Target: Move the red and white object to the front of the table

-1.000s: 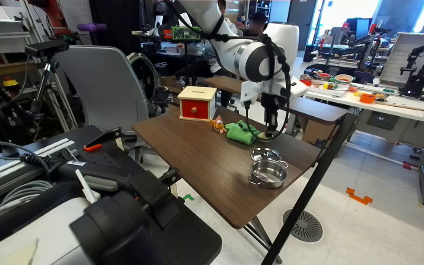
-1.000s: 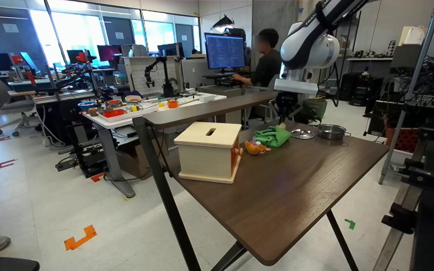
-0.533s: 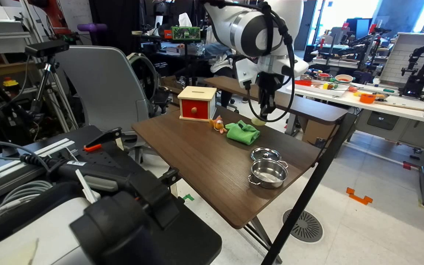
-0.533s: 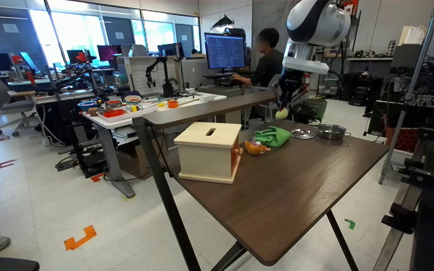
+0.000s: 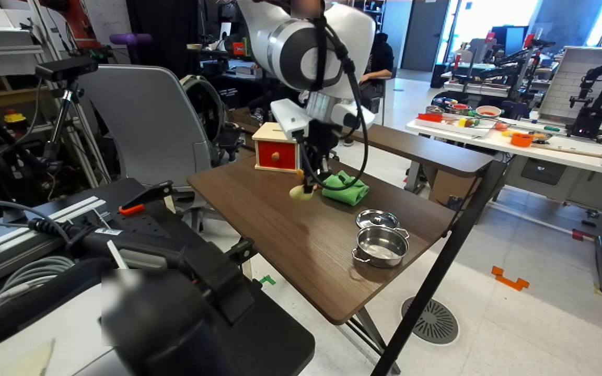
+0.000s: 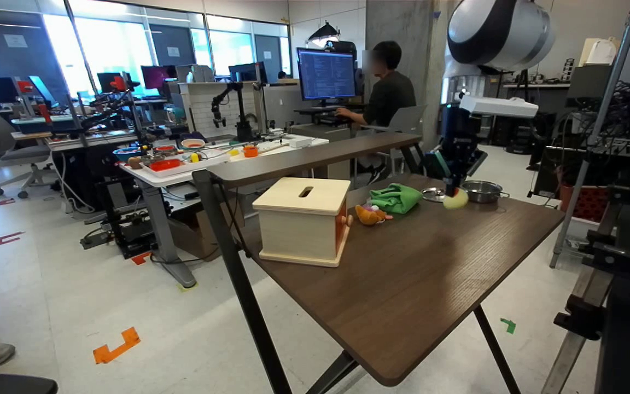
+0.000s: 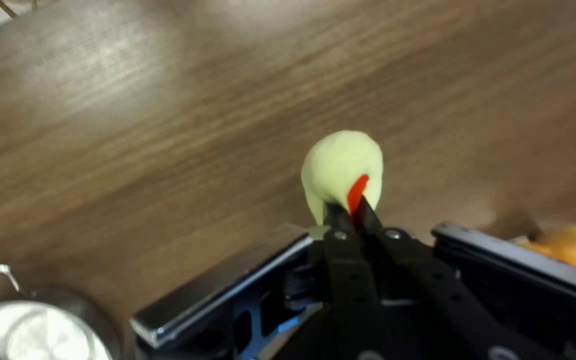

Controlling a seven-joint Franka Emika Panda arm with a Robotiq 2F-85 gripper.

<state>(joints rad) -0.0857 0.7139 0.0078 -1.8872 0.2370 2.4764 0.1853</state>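
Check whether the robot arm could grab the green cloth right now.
Probably not: the gripper is shut on the red and white object, which would have to be set down first. Nothing seems to cover the green cloth.

windows [image 6: 115,49]: bright | wall [image 6: 342,17]: white | pendant lamp [image 6: 324,34]: lit | floor [image 6: 91,301]: pale | office chair [image 5: 144,122]: grey | workbench [image 5: 557,157]: white, cluttered
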